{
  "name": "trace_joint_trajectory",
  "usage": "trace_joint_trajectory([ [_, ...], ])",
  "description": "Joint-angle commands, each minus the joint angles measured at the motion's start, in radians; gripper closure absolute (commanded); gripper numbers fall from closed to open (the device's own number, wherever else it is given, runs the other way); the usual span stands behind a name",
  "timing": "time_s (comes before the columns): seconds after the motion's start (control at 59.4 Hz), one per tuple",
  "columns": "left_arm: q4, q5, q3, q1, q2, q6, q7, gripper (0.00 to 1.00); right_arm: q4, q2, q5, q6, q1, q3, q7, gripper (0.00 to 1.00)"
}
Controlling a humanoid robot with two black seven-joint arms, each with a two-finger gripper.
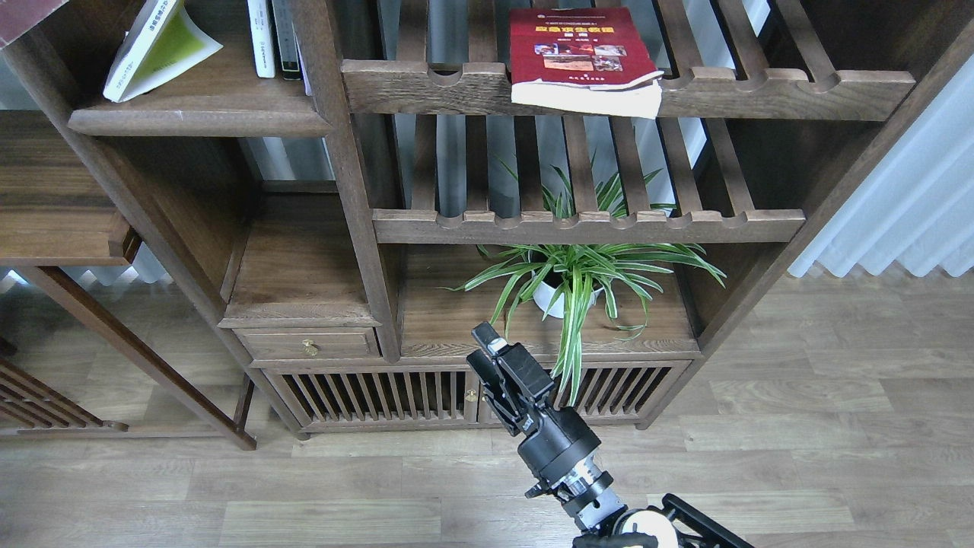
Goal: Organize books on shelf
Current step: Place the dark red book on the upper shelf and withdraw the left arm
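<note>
A lime-yellow book [156,46] leans tilted on the dark-brown shelf [199,116] at the upper left. Only a corner of the maroon book [21,9] shows at the top left edge, and what holds it is out of view. A red book [582,55] lies flat on the upper slatted rack, its front edge overhanging the notched rail. My left gripper does not show. My right gripper [482,352] points up in front of the low cabinet, far below the books, with nothing held. The gap between its dark fingers is unclear.
Thin white and dark upright books [271,38] stand at the right end of the shelf. A potted spider plant [578,278] sits on the lower board just behind my right gripper. A second slatted rack [586,224] crosses the middle. White curtains [913,205] hang at the right.
</note>
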Motion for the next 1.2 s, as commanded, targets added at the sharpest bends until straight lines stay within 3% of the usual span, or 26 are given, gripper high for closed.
trace_joint_trajectory([
  [0.0,-0.001,0.032,0.001,0.0,-0.02,0.0,-0.003,0.98,0.002,0.0,-0.007,0.0,0.004,-0.013,-0.001,0.22],
  [0.337,-0.004,0.142,-0.002,-0.05,-0.108,0.0,-0.006,0.99,0.02,0.0,-0.011,0.0,0.024,-0.051,0.0,0.22],
  [0.539,-0.013,0.227,-0.046,-0.073,-0.12,0.146,-0.006,0.99,0.066,0.0,-0.011,0.0,0.033,-0.114,0.002,0.21],
  [0.809,-0.013,0.299,-0.057,-0.077,-0.138,0.234,-0.014,0.99,0.068,0.0,-0.011,0.0,0.033,-0.148,0.002,0.2],
  [1.028,-0.01,0.438,-0.045,-0.097,-0.247,0.347,-0.02,0.99,0.079,0.0,-0.011,0.0,0.032,-0.189,0.002,0.21],
  [1.179,-0.009,0.538,-0.042,-0.112,-0.364,0.472,-0.022,0.99,0.079,0.0,-0.011,0.0,0.023,-0.184,0.005,0.2],
])
